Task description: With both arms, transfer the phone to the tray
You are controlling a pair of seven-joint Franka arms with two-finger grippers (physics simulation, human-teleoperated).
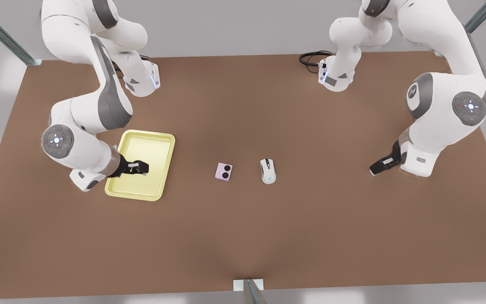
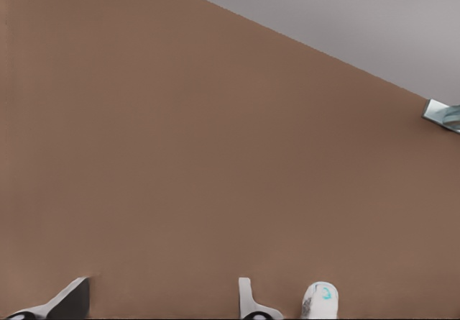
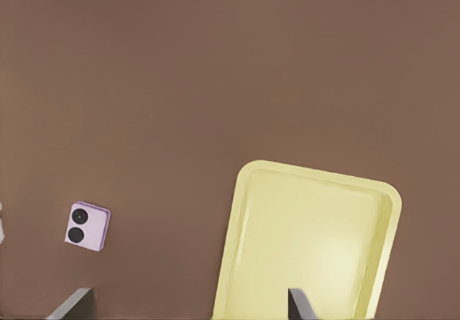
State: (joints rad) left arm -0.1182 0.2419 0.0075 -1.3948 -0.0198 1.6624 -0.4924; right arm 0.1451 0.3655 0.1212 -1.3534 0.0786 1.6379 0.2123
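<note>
The pale pink phone (image 1: pixel 223 172) lies flat on the brown table near its middle, camera circles up; the right wrist view shows the phone (image 3: pixel 87 226) beside the tray (image 3: pixel 316 177). At the front view's left lies the pale yellow tray (image 1: pixel 150 135), with nothing in it. My right gripper (image 1: pixel 137 167) (image 3: pixel 187 300) hovers over the tray, fingers open and holding nothing. Far off at the front view's right, my left gripper (image 1: pixel 380 166) (image 2: pixel 162 295) stands high over bare table, open with nothing between its fingers.
A white computer mouse (image 1: pixel 268 170) (image 2: pixel 320 302) lies just to the phone's right in the front view. A black cable (image 1: pixel 310 59) coils at the table's back edge. A metal post (image 1: pixel 249 291) stands at the front edge.
</note>
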